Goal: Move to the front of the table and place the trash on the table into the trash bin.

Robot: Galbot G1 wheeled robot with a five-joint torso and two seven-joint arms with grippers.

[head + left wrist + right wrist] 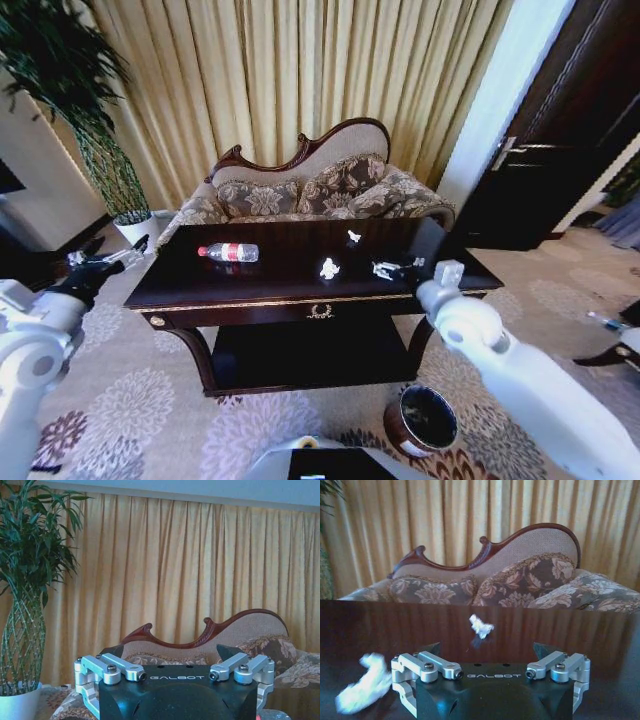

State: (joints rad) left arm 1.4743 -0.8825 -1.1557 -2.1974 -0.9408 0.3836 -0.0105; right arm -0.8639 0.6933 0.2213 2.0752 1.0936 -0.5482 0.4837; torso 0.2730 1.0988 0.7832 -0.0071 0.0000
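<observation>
You are facing the table (300, 285) head-on, with the bin (424, 421) nearest you on the floral carpet (130, 400), low by the table's right front leg, its black inside open to view. The right gripper (400, 268) is just over the table's right front part, fingers spread wide and holding nothing; in its wrist view one paper scrap (362, 684) lies close beside one finger and a second scrap (481, 626) lies farther out on the glossy top. In the head view, you see one white scrap (329, 268) near the middle front and another small scrap (353, 237) toward the back edge. The bottle (229, 252) lies on its side on the table's left half, clear with a red label, well apart from the scraps. The left gripper (110, 258) is off the table's left end, near its corner, open and empty. Behind the table stands a patterned sofa (320, 190) with a carved wooden back, close against the far edge. A tall plant (70, 90) in a white pot (135, 228) stands at far left, and gold curtains (300, 70) hang behind everything.
</observation>
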